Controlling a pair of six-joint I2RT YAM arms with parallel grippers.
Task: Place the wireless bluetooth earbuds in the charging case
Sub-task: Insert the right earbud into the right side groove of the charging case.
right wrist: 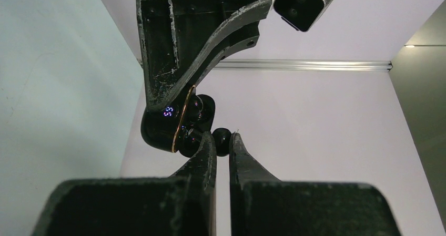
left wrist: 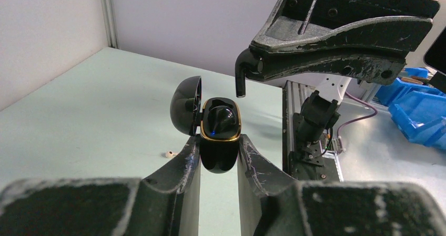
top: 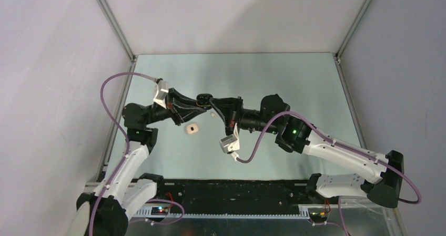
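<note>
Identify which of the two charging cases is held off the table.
The glossy black, gold-rimmed case, lid open, clamped in the left gripper. The small pale cream case lies free on the green table, untouched.

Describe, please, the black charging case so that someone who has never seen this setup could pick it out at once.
Look above the middle of the green table, where the two arms meet. There the left gripper holds the black charging case off the surface. Unlike the pale case lying on the table, it is black with a gold rim and its lid hinged open.
</note>
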